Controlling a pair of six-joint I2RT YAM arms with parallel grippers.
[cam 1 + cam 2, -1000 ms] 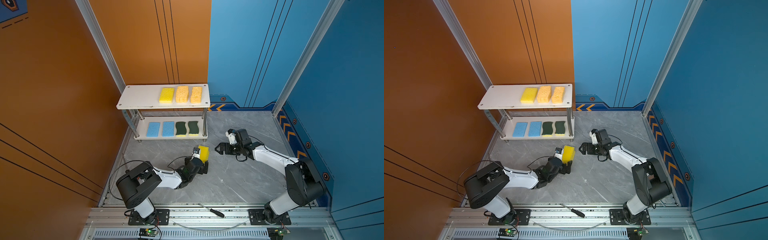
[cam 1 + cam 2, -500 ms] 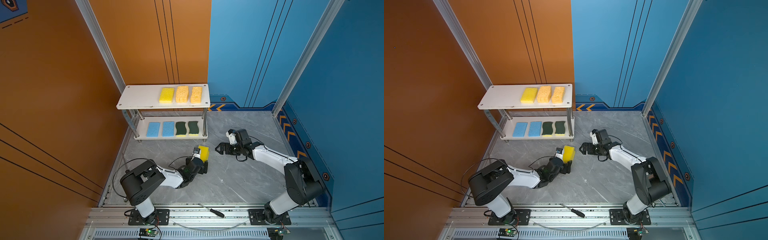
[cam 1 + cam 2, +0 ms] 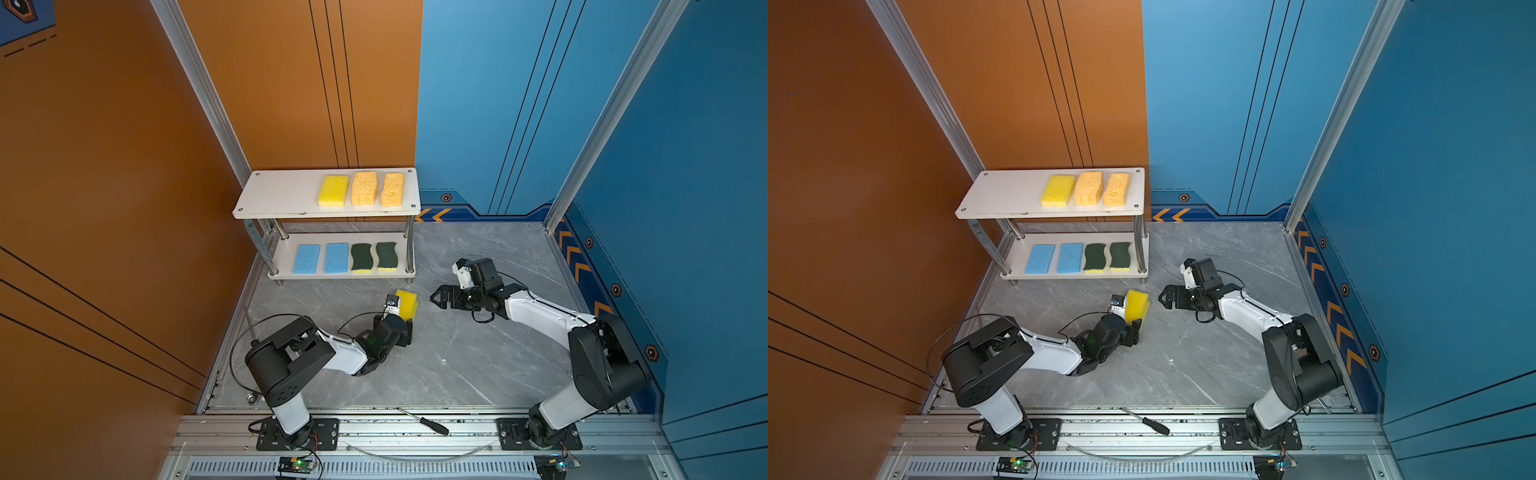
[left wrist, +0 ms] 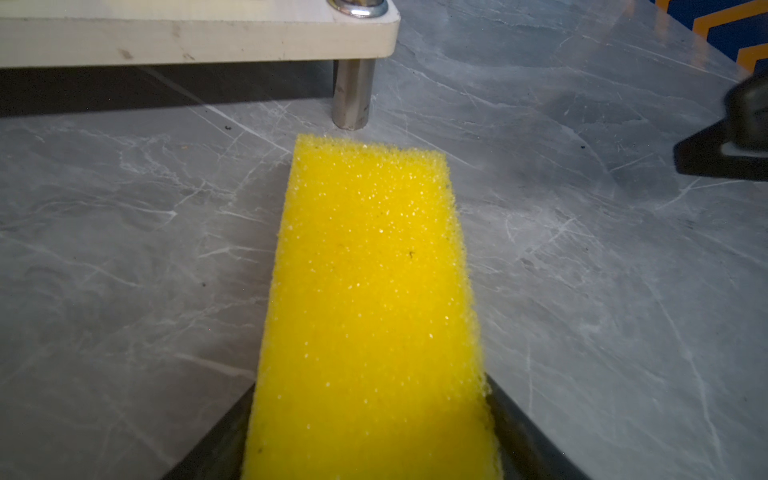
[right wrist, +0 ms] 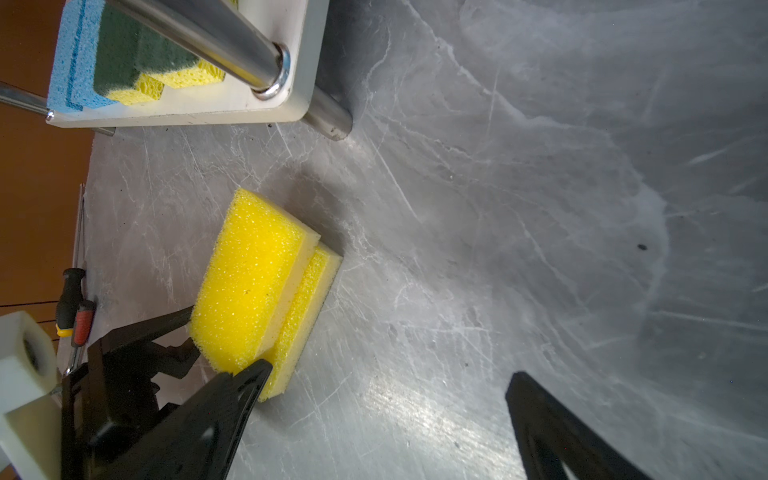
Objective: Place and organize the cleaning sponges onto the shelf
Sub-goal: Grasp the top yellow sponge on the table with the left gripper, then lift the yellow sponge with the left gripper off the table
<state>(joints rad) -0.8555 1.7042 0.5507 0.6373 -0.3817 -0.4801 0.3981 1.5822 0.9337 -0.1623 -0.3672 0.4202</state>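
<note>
Right wrist view gives the best look: two yellow sponges sit stacked on the grey worktop (image 3: 457, 353), with the upper yellow sponge (image 5: 249, 274) lying a bit offset on the lower yellow sponge (image 5: 307, 307). The left hand (image 4: 370, 382) is closing on the upper one. In the left wrist view its black fingers (image 4: 523, 440) sit right up against both long sides of the foam. The stack is just in front of the shelf (image 3: 282, 195), near its front right chrome leg (image 4: 353, 95).

The right hand (image 5: 390, 370) is spread wide with nothing in it, just to the right of the stack in both top views. From its own camera one fingertip overlaps the sponge corner. I can't tell if it's really touching, though the top views seem to show a small gap.

On the shelf, the top board has a third yellow sponge (image 3: 333, 190), then an orange sponge (image 3: 364, 188) and a second orange sponge (image 3: 392, 190), all bunched toward the right end. The bottom board has a blue sponge (image 3: 307, 258), another blue sponge (image 3: 336, 257), a green wavy sponge (image 3: 361, 257) and a twin green sponge (image 3: 386, 256) in a neat row. Also, a screwdriver (image 3: 428, 426) lies on the front rail.
</note>
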